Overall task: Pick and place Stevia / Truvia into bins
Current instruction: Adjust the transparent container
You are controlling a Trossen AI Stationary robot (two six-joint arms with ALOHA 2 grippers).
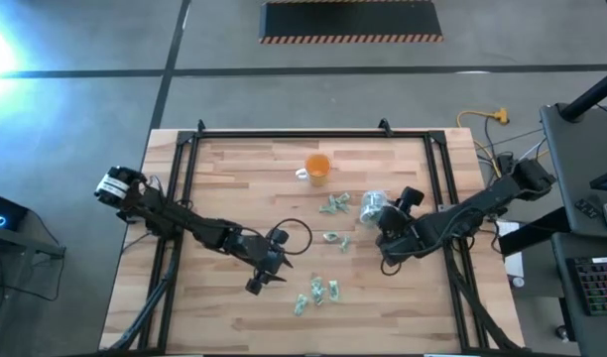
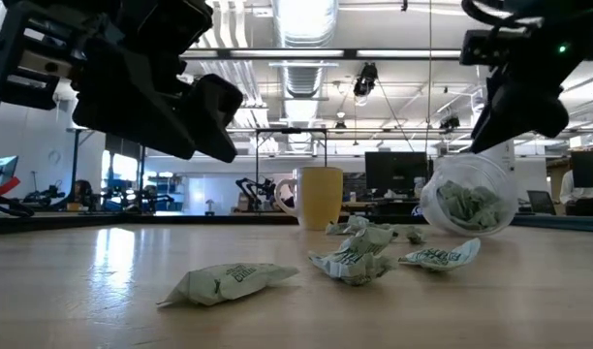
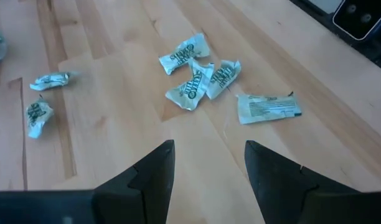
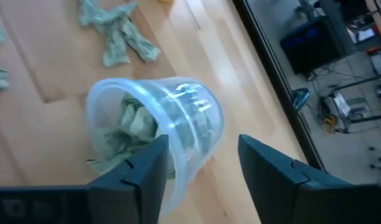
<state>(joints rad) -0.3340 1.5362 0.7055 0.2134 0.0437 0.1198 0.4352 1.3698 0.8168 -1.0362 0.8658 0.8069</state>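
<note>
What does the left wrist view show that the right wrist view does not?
Only the left wrist view: the left gripper, open, above a cluster of four Stevia sachets lying loose, plus two strays apart.
Only the right wrist view: the clear cup, tilted, holding sachets, with the right gripper open around its wall, and the table's black edge rail.
Both: bare wooden tabletop and loose sachets.

Glaring white at the floor upper left, sparing the near table, shadowing faintly
</note>
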